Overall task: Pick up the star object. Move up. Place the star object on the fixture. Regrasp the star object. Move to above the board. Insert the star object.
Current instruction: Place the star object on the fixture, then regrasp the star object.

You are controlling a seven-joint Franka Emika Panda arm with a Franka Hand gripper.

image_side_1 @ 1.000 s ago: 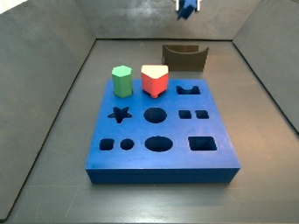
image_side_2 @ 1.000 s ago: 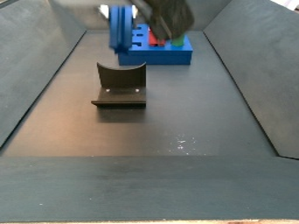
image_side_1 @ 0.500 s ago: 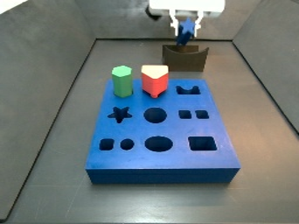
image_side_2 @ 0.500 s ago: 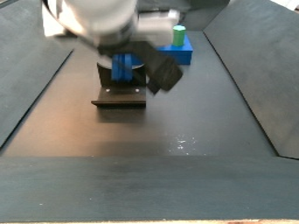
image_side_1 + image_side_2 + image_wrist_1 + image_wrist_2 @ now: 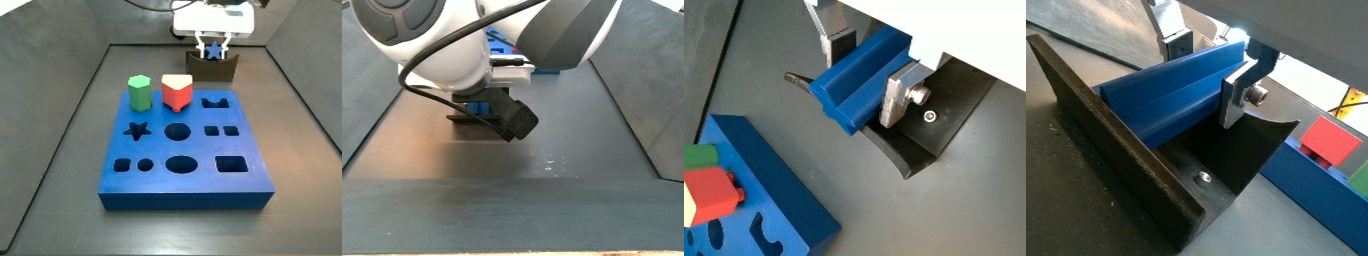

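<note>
Star object (image 5: pixel 858 85) is down at the fixture (image 5: pixel 1133 165) now, where a second ago the gripper (image 5: pixel 865 70) carried it high above the desk and half a second ago was only closing in on the notch. That puts us in the placing step, I'd say, with release and regrasp to come. Both wrist views show the silver fingers (image 5: pixel 1247 85) clamped on the blue prism, lying across the fixture's top. In a side view the gripper (image 5: pixel 211 45) sits over the fixture (image 5: pixel 214 68), behind the board (image 5: pixel 187 150) with its green peg (image 5: pixel 139 92) and red peg (image 5: pixel 177 92); elsewhere the arm (image 5: pixel 489 50) hides almost everything.
</note>
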